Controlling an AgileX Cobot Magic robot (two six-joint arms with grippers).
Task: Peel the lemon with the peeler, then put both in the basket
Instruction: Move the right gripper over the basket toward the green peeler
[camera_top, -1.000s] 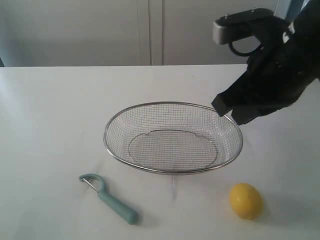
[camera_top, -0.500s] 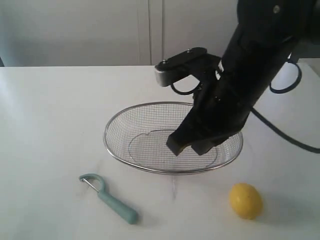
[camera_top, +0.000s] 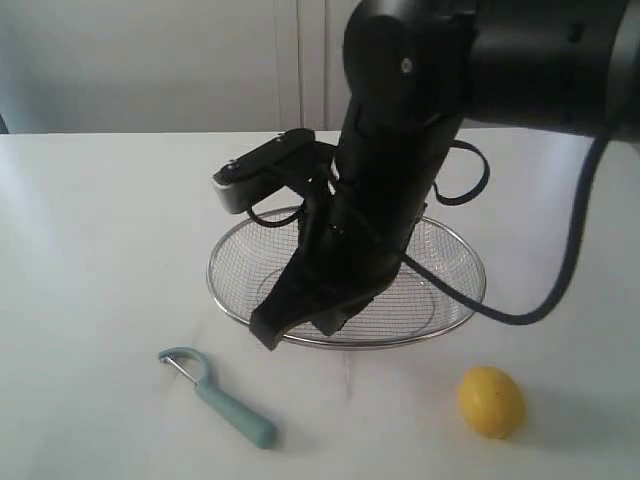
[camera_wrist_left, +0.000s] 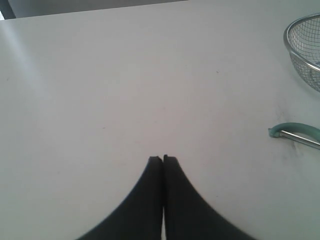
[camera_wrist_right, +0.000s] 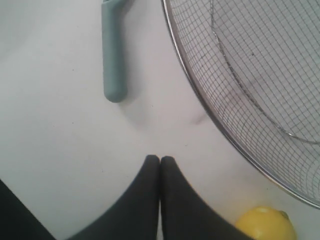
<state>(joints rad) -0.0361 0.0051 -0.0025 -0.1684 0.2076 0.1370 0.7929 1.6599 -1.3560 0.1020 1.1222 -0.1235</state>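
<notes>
The teal peeler (camera_top: 220, 397) lies flat on the white table, in front of the basket's left end. The yellow lemon (camera_top: 491, 400) rests at the front right. Between and behind them stands the wire-mesh basket (camera_top: 216, 283), with nothing in it. My right gripper (camera_top: 275, 330) reaches across the basket and hangs shut and empty over its front-left rim, a little above and to the right of the peeler. The right wrist view shows the shut right gripper (camera_wrist_right: 160, 158), the peeler's handle (camera_wrist_right: 114, 50), the basket (camera_wrist_right: 225, 100) and the lemon (camera_wrist_right: 265, 225). My left gripper (camera_wrist_left: 163, 158) is shut over bare table, the peeler's head (camera_wrist_left: 295, 134) off to one side.
The big black right arm (camera_top: 400, 150) covers the middle and back of the basket in the exterior view. The white table (camera_top: 100, 250) stretches left of the basket. A pale wall with a door seam stands behind.
My right arm has swung from the far right, down and leftward across the basket, to its front-left rim near the peeler. Both grippers stay shut. The peeler and lemon have not moved.
</notes>
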